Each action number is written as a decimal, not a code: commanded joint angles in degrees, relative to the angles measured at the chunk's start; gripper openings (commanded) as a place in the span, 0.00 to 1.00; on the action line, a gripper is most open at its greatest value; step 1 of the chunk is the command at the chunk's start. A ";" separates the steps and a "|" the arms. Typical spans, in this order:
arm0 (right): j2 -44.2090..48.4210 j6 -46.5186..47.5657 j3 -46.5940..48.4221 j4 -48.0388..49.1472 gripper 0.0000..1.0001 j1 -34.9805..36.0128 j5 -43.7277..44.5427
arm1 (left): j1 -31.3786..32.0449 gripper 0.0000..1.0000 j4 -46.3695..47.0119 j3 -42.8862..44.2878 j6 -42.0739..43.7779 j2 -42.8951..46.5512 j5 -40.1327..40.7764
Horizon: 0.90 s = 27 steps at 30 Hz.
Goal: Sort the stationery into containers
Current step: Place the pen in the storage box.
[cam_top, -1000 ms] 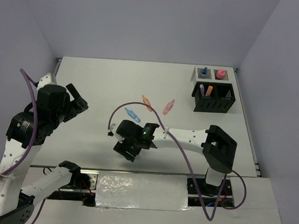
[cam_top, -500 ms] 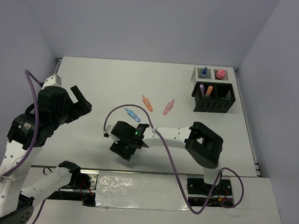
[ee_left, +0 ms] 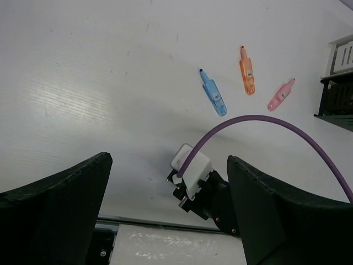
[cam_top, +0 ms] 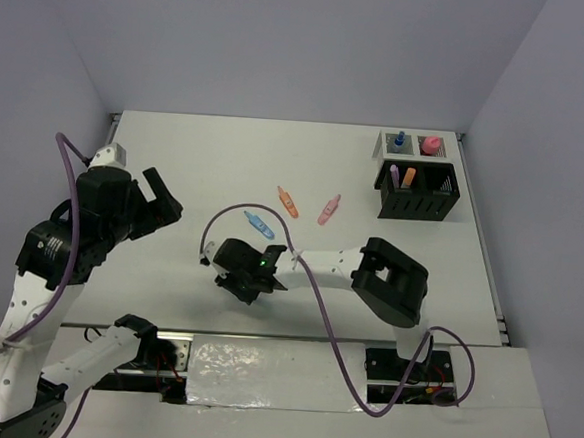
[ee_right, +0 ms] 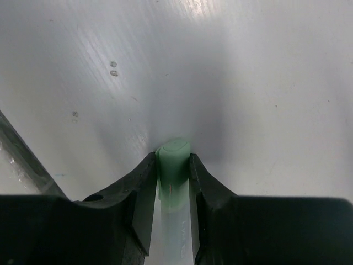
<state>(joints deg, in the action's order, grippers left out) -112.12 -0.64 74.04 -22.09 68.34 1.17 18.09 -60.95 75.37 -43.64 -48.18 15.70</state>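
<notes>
A stubby pale-green marker point(ee_right: 174, 165) is pinched between the black fingers of the right gripper point(cam_top: 245, 286), its rounded end pointing down at the white tabletop point(cam_top: 196, 162) near the table's front edge. In the overhead view, a blue marker point(cam_top: 259, 224) lies at 12 o'clock from that gripper, with an orange marker point(cam_top: 288, 202) and a pink marker point(cam_top: 329, 210) at 1 o'clock, all flat and apart. At 2 o'clock stands the black slatted organiser point(cam_top: 419, 193), holding a purple marker point(cam_top: 393, 173) and an orange one point(cam_top: 408, 174). Just behind it, the white mesh tray point(cam_top: 409, 145) holds a blue-capped bottle point(cam_top: 400, 138) and a pink item point(cam_top: 432, 144). At 10 o'clock the left gripper point(cam_top: 158, 202) hangs raised, jaws spread wide and holding nothing.
</notes>
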 commanded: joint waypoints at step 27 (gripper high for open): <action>31.44 -1.20 -13.57 46.68 0.00 -63.32 -7.23 | -0.42 0.99 24.91 -12.97 8.31 0.81 -24.22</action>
<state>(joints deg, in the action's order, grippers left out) -78.76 -2.28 60.99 13.30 6.70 -4.36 18.00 -42.68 63.37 -37.26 -47.51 -2.63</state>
